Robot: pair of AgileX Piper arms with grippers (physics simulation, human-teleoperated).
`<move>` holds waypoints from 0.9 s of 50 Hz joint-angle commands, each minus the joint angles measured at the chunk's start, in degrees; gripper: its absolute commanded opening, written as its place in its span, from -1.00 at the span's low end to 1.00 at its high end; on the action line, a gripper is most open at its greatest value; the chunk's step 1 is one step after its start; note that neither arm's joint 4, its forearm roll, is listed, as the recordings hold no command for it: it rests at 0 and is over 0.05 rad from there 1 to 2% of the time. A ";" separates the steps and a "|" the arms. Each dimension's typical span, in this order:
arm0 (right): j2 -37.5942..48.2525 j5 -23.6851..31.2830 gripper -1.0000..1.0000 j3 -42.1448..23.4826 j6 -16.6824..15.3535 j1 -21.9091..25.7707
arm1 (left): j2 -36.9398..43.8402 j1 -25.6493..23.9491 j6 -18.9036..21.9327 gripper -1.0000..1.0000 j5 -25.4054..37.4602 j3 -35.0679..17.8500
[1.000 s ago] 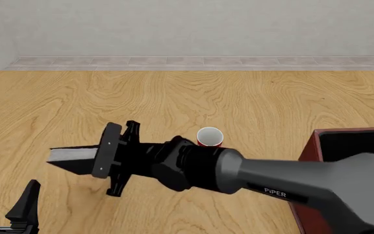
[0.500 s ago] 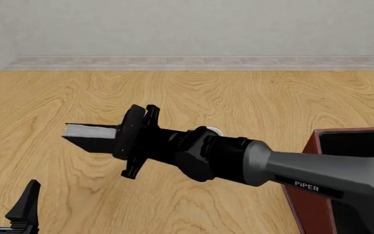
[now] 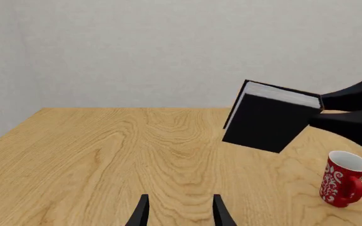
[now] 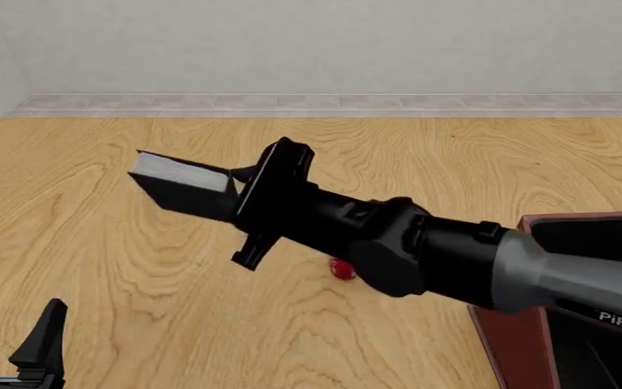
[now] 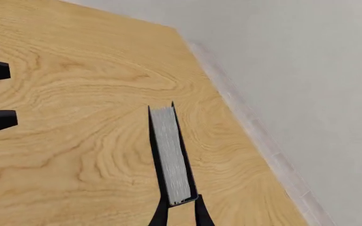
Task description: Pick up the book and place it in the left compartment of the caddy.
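Observation:
The black book [image 4: 181, 190] with its white page block hangs in the air above the table, tilted, clamped in my shut right gripper [image 4: 236, 194]. It also shows in the left wrist view [image 3: 269, 117] and, edge-on, in the right wrist view [image 5: 168, 155]. The dark red caddy [image 4: 511, 324] stands at the table's near right, and its black-lined left compartment [image 4: 586, 239] is partly hidden by the right arm. My left gripper [image 4: 14, 328] is open and empty at the near left, far from the book.
A red-and-white cup [image 3: 343, 179] stands on the table below the right arm. In the front view only a sliver of the cup [image 4: 340, 269] shows under the arm. The wooden table [image 4: 95, 267] ends at a far wall.
My right gripper has lifted the book higher and carried it farther from me and to the right. The arm now hides most of the cup. The left gripper has not moved.

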 commanded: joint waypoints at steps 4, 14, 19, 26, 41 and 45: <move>-7.76 -0.50 -1.00 2.73 1.62 -0.37 | 0.00 0.00 0.00 1.00 0.00 0.00; -12.44 1.80 -1.00 3.43 3.18 -2.45 | 0.00 0.00 0.00 1.00 0.00 0.00; -15.37 2.11 -1.00 4.90 3.70 -2.79 | 0.00 0.00 0.00 1.00 0.00 0.00; -19.51 3.10 -1.00 7.07 4.34 -3.61 | 0.00 0.00 0.00 1.00 0.00 0.00; -27.10 5.75 -1.00 9.43 5.54 -5.97 | 0.00 0.00 0.00 1.00 0.00 0.00; -29.34 6.02 -1.00 10.81 5.49 -6.73 | 0.00 0.00 0.00 1.00 0.00 0.00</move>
